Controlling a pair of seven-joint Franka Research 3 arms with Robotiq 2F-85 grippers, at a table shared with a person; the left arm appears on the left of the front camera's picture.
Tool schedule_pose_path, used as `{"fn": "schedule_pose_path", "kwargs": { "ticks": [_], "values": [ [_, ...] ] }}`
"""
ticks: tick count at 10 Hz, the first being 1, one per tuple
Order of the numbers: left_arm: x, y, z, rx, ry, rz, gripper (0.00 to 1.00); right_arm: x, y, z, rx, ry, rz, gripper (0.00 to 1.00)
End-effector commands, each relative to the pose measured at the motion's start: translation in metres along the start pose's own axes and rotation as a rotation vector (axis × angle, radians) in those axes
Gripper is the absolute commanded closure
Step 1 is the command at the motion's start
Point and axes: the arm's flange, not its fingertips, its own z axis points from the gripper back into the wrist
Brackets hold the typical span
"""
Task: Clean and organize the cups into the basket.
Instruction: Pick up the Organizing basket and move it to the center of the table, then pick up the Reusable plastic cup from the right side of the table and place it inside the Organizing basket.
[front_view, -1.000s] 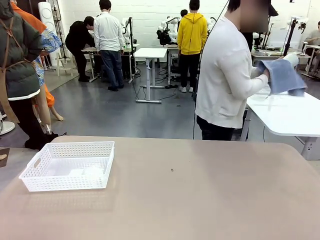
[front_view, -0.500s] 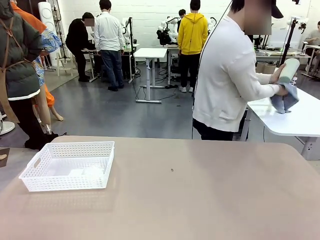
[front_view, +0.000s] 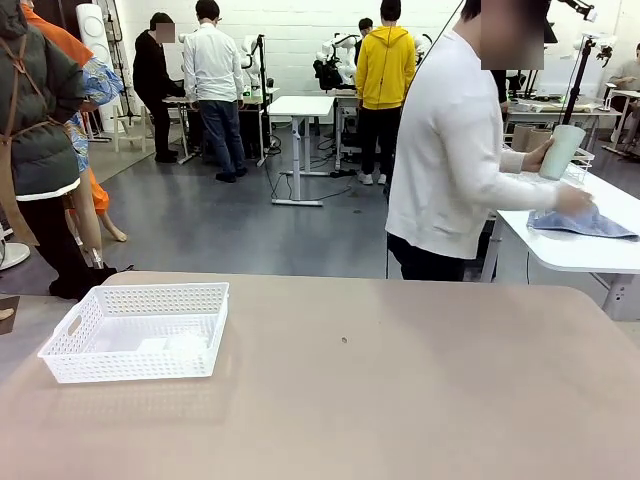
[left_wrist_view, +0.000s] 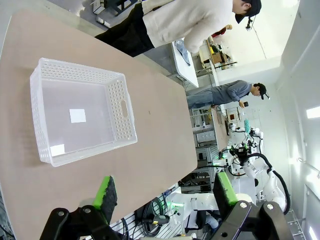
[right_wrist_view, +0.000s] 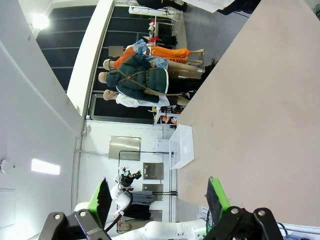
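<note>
The white lattice basket (front_view: 130, 364) sits empty on the left of the brown table (front_view: 420, 400). Beyond the far edge a person in a white top faces right and holds a pale mint cup (front_view: 561, 152) upright in one hand. The person's other hand presses a blue cloth (front_view: 590, 223) flat on a white side table (front_view: 570, 250). In the left wrist view my left gripper (left_wrist_view: 165, 192) hangs open above the table, near the basket (left_wrist_view: 121, 111). My right gripper (right_wrist_view: 159, 197) is open too, over bare tabletop, with the basket (right_wrist_view: 183, 147) far off.
The white side table stands off the brown table's far right corner. Other people and work tables are farther back in the room. A small dark speck (front_view: 344, 340) marks the middle of the brown tabletop.
The person stopped rubbing the mint cup with the cloth, raised the cup upright and laid the cloth down on the white table. The basket has not moved.
</note>
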Motion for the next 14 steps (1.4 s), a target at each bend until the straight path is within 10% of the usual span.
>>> {"fn": "schedule_pose_path", "kwargs": {
  "ticks": [1, 12, 14],
  "values": [
    [0.001, -0.001, 0.000, -0.008, 0.005, -0.007, 0.00, 0.001, 0.000, 0.001, 0.012, 0.000, 0.015, 0.00],
    [0.000, 0.000, 0.000, 0.000, 0.000, 0.000, 0.00, 0.000, 0.000, 0.000, 0.000, 0.000, 0.000, 0.00],
    [0.010, -0.020, 0.004, 0.179, 0.087, -0.054, 0.00, -0.007, -0.005, -0.019, -0.006, 0.151, 0.443, 0.00]
  ]
}}
